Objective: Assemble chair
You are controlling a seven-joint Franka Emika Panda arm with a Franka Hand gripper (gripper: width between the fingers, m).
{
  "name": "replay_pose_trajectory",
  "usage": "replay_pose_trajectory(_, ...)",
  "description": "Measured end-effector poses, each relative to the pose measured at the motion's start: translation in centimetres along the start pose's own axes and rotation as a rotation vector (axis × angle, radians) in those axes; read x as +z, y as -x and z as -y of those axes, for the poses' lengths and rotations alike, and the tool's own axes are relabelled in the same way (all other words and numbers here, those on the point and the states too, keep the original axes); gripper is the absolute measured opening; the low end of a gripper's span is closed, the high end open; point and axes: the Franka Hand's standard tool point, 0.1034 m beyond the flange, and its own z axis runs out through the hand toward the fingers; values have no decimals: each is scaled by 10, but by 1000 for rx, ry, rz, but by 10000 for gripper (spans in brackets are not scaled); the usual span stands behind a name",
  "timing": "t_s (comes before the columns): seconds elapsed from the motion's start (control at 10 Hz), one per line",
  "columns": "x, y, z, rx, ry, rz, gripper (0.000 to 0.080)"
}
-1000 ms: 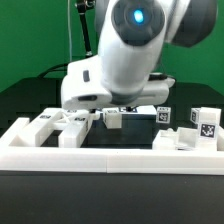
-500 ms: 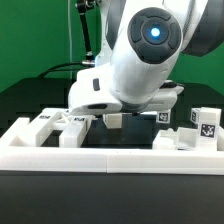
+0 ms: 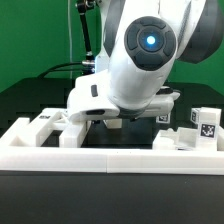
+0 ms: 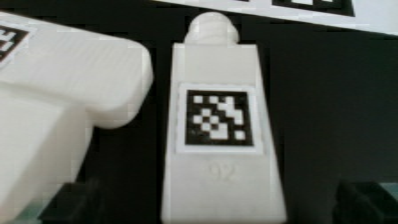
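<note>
Only wrist cam shows leg (image 4: 217, 110) betw. spread gripper (image 4: 214, 205).

Reading the exterior view as a clock face, we see the arm (image 3: 140, 60) at centre, a cluster of chair blocks (image 3: 50, 125) on the table (image 3: 20, 100) toward nine o'clock, and a tagged block (image 3: 205, 122) at three o'clock with a flat slab (image 3: 178, 141) just before it. The barrier wall (image 3: 110, 158) runs across at six o'clock, before them all. In the wrist view a leg piece (image 4: 217, 120) lies just beside a chunky block (image 4: 63, 90), not touching.
</note>
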Motion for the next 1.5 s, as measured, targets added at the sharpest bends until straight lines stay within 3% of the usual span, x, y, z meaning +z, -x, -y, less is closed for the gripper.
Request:
replay_pose_trajectory(0.2,1,1,0,3,-1,1,624)
replay_pose_trajectory(0.4,1,1,0,5,-1,2,285)
replay_pose_trajectory(0.7,-5,-1,0,6,-2,-8,288)
replay_pose_trajectory(0.9,-19,6,-2,14,-27,-14,288)
replay_pose_trajectory(1.0,-39,18,0,14,-41,7,288)
replay_pose_trajectory(1.1,-70,26,-1,17,-65,-10,288)
replay_pose_trajectory(1.2,-82,25,-7,26,-88,-54,290)
replay_pose_trajectory(1.5,-76,21,-9,30,-82,-65,290)
